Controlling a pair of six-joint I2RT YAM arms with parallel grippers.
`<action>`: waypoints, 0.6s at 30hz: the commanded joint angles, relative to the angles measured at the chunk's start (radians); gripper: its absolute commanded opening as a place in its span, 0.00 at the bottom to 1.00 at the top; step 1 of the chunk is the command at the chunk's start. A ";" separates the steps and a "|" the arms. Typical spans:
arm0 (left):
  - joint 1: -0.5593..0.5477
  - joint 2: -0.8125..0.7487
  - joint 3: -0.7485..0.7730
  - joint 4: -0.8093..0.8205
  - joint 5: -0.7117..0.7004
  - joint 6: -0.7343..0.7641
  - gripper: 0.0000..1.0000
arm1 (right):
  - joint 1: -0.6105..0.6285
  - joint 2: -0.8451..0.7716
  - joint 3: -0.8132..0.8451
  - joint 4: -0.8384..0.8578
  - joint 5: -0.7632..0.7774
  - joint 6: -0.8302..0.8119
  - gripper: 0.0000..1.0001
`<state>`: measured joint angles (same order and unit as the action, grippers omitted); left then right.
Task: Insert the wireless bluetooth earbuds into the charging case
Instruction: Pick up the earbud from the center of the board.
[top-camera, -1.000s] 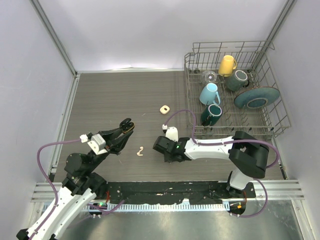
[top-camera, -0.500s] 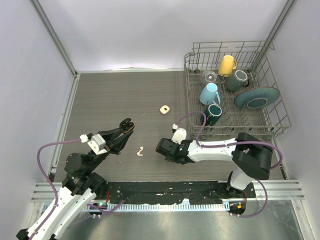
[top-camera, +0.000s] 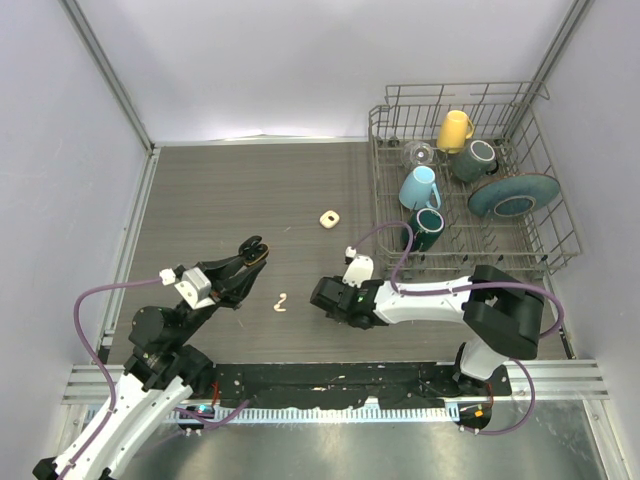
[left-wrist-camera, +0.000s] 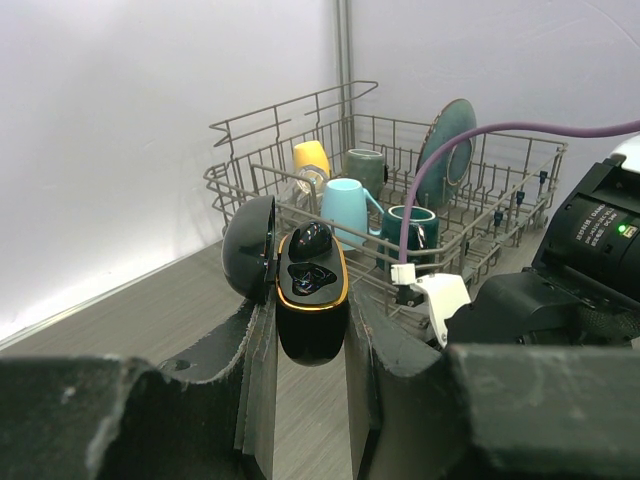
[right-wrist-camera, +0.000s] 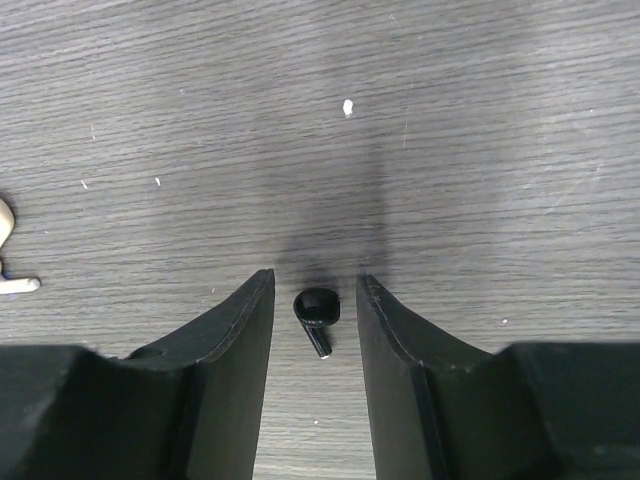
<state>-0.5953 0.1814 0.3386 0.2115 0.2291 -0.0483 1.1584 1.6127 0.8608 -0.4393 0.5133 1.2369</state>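
My left gripper (left-wrist-camera: 310, 350) is shut on the black charging case (left-wrist-camera: 311, 290), which has a gold rim and an open lid, and holds it above the table; it also shows in the top view (top-camera: 253, 250). A black earbud (left-wrist-camera: 312, 239) sits in the case's upper slot. My right gripper (right-wrist-camera: 315, 290) is open, low over the table, its fingers either side of a black earbud (right-wrist-camera: 316, 312) lying on the wood without touching it. Two cream-white earbuds lie between the two grippers.
A small cream case (top-camera: 329, 217) lies mid-table. A wire dish rack (top-camera: 465, 180) with mugs and a plate stands at the right. The cream-white earbuds show at the left edge of the right wrist view (right-wrist-camera: 6, 225).
My right arm has turned its wrist a little to the right and settled its gripper by the black earbud. The left arm and case have not moved.
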 joint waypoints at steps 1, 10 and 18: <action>-0.003 0.009 0.027 0.034 -0.010 -0.005 0.00 | -0.003 0.039 0.017 -0.070 0.024 -0.088 0.44; -0.003 0.001 0.027 0.026 -0.008 -0.007 0.00 | -0.003 0.044 0.030 -0.062 -0.010 -0.145 0.37; -0.003 0.000 0.027 0.026 -0.008 -0.009 0.00 | 0.003 0.036 0.038 -0.067 -0.032 -0.139 0.34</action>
<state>-0.5953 0.1814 0.3386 0.2111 0.2276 -0.0486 1.1568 1.6306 0.8848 -0.4603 0.4946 1.1011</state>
